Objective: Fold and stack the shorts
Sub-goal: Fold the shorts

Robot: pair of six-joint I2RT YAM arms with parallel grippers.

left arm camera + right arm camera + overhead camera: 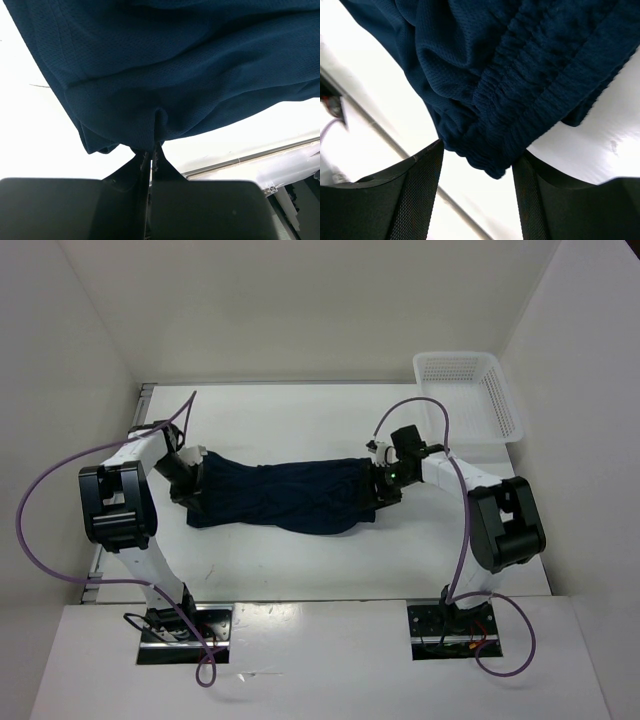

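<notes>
The dark navy shorts lie stretched left to right across the middle of the table. My left gripper is at their left end, shut on a pinch of the hem fabric. My right gripper is at their right end, where the gathered elastic waistband bunches. Its jaws stand open on either side of that waistband corner, not pressing it. The left gripper and right gripper each fill the bottom of their wrist views.
A white mesh basket stands at the back right corner of the table. White walls close in on the left, the back and the right. A metal rail runs along the table's left edge.
</notes>
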